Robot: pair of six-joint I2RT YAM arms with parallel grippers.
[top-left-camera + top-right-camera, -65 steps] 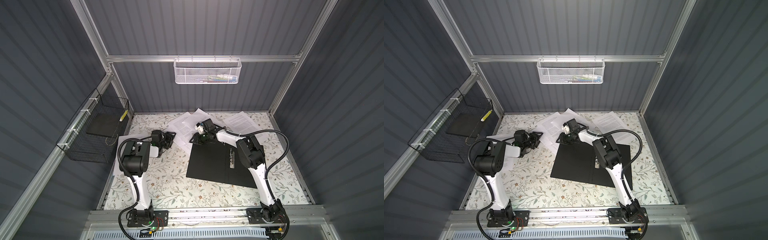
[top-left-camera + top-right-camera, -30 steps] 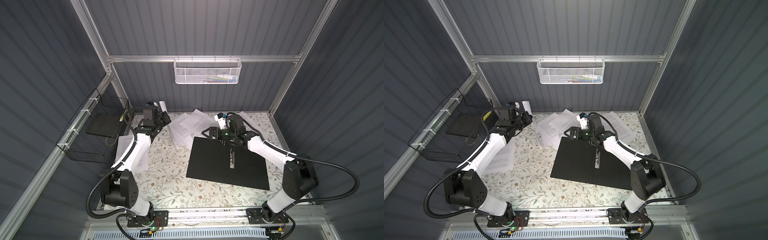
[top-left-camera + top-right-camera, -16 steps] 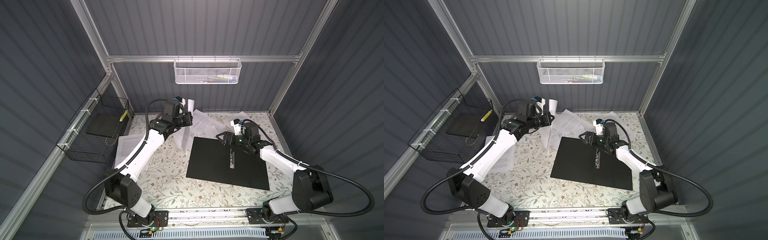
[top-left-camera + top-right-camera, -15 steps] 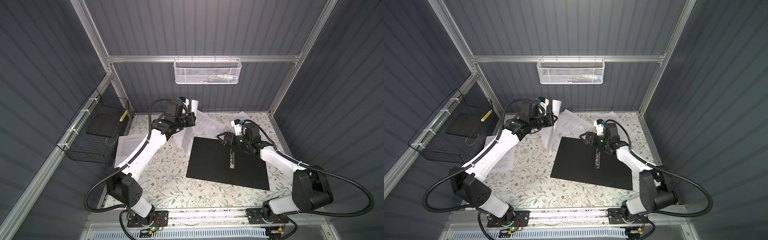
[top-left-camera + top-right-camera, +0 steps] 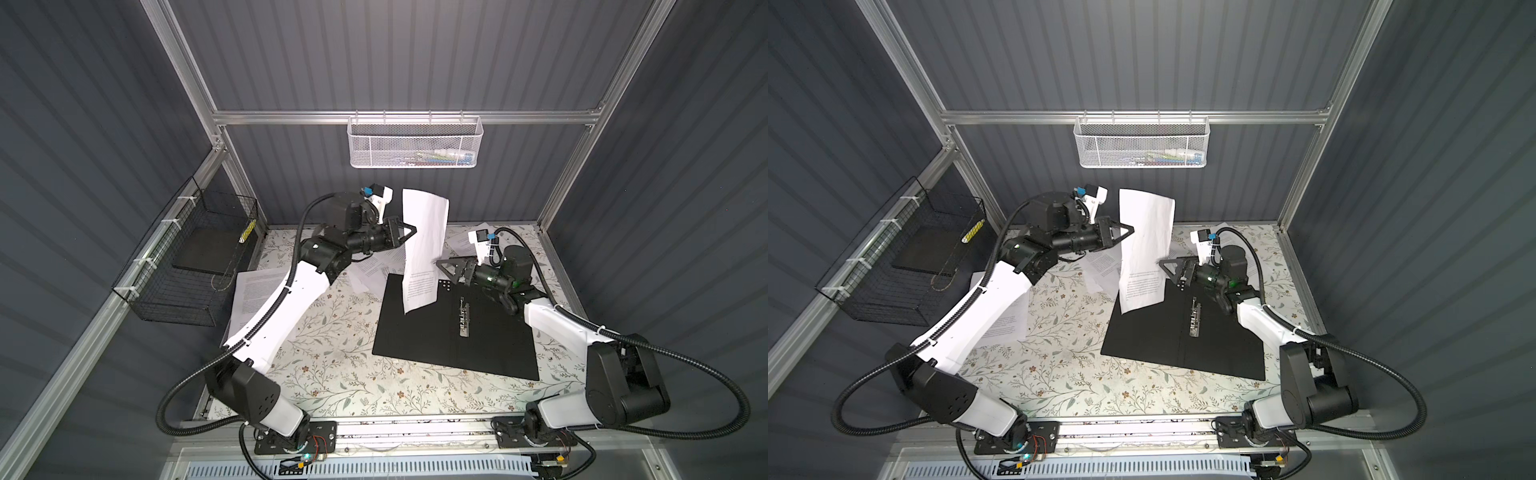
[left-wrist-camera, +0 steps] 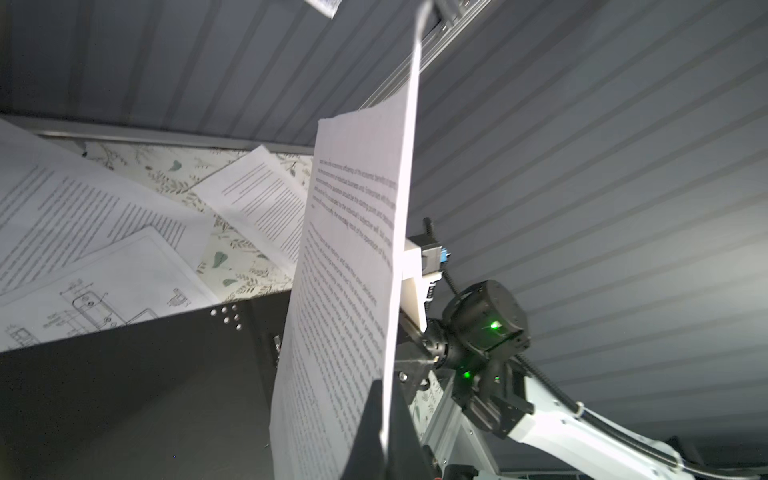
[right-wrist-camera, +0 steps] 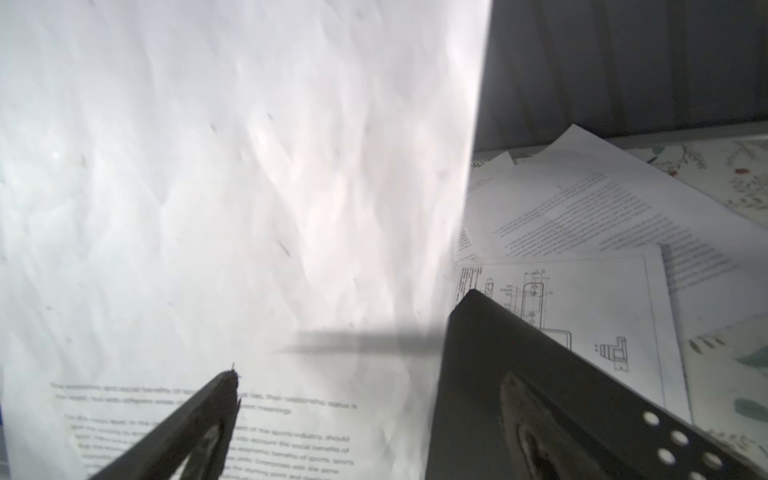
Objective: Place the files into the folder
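Observation:
The folder lies open on the table, black inside up, with its metal clip along the spine. My left gripper is shut on the edge of one of the files, a printed sheet hanging upright over the folder's far left part. My right gripper is open right beside this sheet, its fingers to either side of the sheet's right edge. Other files lie at the back of the table.
A sheet with line drawings lies by the folder's far edge. Another sheet lies at the left under my left arm. A black wire basket hangs on the left wall, a white mesh basket on the back wall.
My left arm has carried the sheet from the back left corner rightward to above the folder. My right gripper moved up and now faces the hanging sheet.

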